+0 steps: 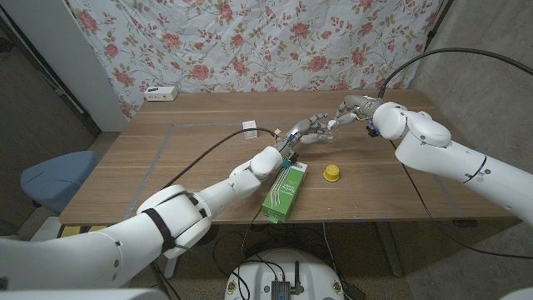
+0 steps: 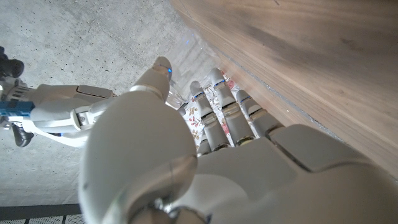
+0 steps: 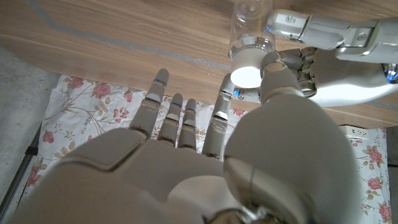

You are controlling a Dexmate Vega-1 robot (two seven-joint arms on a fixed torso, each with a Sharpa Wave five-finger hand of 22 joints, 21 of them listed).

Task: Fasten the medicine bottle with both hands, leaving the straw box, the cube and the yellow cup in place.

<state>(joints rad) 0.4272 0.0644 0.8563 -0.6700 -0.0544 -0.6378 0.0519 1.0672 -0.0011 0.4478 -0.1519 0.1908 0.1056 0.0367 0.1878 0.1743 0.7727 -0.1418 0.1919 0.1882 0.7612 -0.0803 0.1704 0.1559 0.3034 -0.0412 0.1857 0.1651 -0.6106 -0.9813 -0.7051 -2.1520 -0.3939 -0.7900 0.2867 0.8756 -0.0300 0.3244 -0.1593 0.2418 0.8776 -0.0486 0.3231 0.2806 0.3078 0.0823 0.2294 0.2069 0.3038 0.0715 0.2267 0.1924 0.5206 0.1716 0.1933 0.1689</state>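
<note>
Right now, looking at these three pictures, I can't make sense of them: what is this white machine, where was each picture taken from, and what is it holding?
It is a robot with two white arms ending in fingered hands, working at a wooden table. The wide picture comes from a camera on its head; the other two come from cameras on its wrists, looking along each hand, so they appear turned. The left hand and right hand meet above the table around a clear medicine bottle with a white cap. On the table lie a green straw box, a yellow cup and a small white cube.
</note>
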